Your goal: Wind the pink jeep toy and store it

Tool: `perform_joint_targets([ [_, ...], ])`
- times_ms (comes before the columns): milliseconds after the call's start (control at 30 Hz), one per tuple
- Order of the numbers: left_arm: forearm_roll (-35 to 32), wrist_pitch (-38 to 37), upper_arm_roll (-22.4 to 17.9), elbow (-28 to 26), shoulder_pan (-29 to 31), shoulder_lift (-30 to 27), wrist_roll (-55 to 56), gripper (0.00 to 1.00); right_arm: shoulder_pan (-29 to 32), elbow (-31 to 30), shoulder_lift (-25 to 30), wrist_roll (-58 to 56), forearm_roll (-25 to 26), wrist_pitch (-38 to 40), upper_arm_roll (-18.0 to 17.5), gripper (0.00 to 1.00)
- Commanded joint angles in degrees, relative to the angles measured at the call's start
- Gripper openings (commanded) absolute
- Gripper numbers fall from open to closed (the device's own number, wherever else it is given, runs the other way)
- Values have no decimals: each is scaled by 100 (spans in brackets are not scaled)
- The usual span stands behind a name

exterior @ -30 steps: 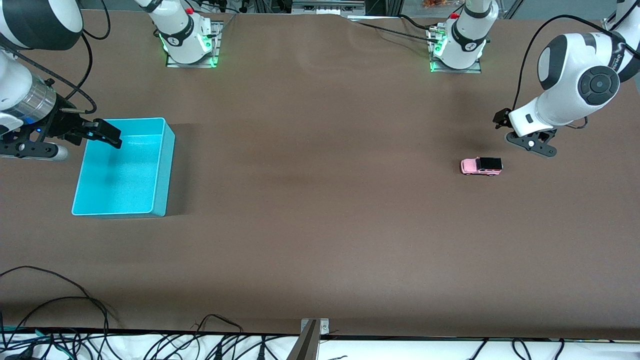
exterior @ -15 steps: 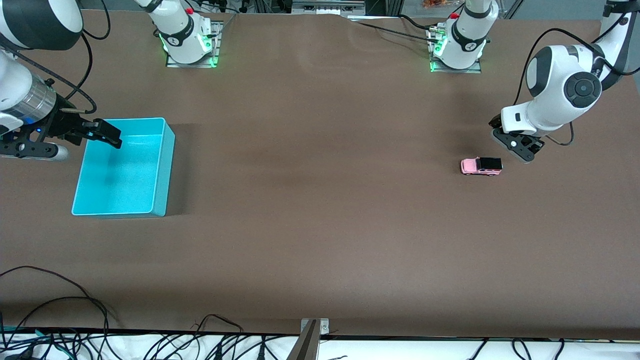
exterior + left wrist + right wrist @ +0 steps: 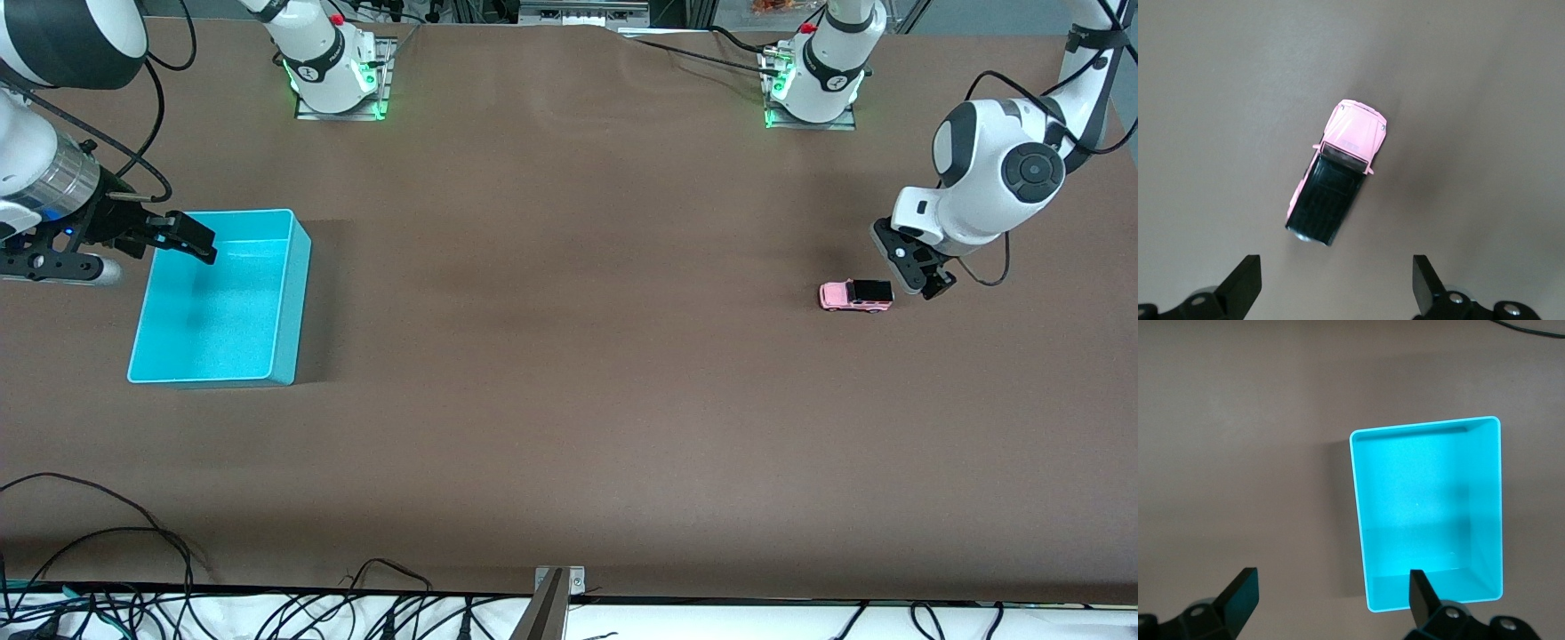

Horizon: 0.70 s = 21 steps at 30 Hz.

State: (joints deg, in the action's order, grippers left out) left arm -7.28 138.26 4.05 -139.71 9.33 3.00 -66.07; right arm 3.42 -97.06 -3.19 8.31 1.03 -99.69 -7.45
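Note:
The pink jeep toy (image 3: 855,296), pale pink with a black roof, stands on the brown table toward the left arm's end. It also shows in the left wrist view (image 3: 1337,172). My left gripper (image 3: 923,277) hangs open just beside the jeep's black-roofed end, well above the table; in its own view (image 3: 1335,293) the fingers stand wide apart with nothing between them. The cyan bin (image 3: 220,298) sits toward the right arm's end and is empty. My right gripper (image 3: 182,238) is open over the bin's edge; its view (image 3: 1331,603) shows the bin (image 3: 1431,513).
The two arm bases (image 3: 333,67) (image 3: 813,76) stand along the table's edge farthest from the front camera. Cables (image 3: 98,551) lie along the edge nearest the camera. A wide stretch of bare brown table (image 3: 569,311) lies between bin and jeep.
My left arm has swung down and toward the jeep, bringing its gripper from farther out to just beside the jeep's black end. The jeep, bin and right arm have not moved.

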Motion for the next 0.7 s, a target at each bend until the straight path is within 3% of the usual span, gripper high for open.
perform_joint_targets([
  [0, 16, 306, 26, 14, 42, 148, -661, 100, 9, -6, 55, 21, 37, 64, 7, 100],
  [33, 16, 768, 26, 14, 25, 374, -1410, 100, 9, -6, 64, 13, 46, 73, 7, 100],
  [100, 24, 930, 35, 14, 16, 464, -1680, 100, 9, -6, 64, 13, 72, 64, 16, 100],
  [467, 604, 1194, 26, 85, 25, 842, -2480, 100, 1, -6, 64, 21, 99, 64, 7, 100],
  [667, 605, 1265, 26, 85, 25, 983, -2490, 100, 9, -6, 64, 30, 169, 64, 16, 100],
])
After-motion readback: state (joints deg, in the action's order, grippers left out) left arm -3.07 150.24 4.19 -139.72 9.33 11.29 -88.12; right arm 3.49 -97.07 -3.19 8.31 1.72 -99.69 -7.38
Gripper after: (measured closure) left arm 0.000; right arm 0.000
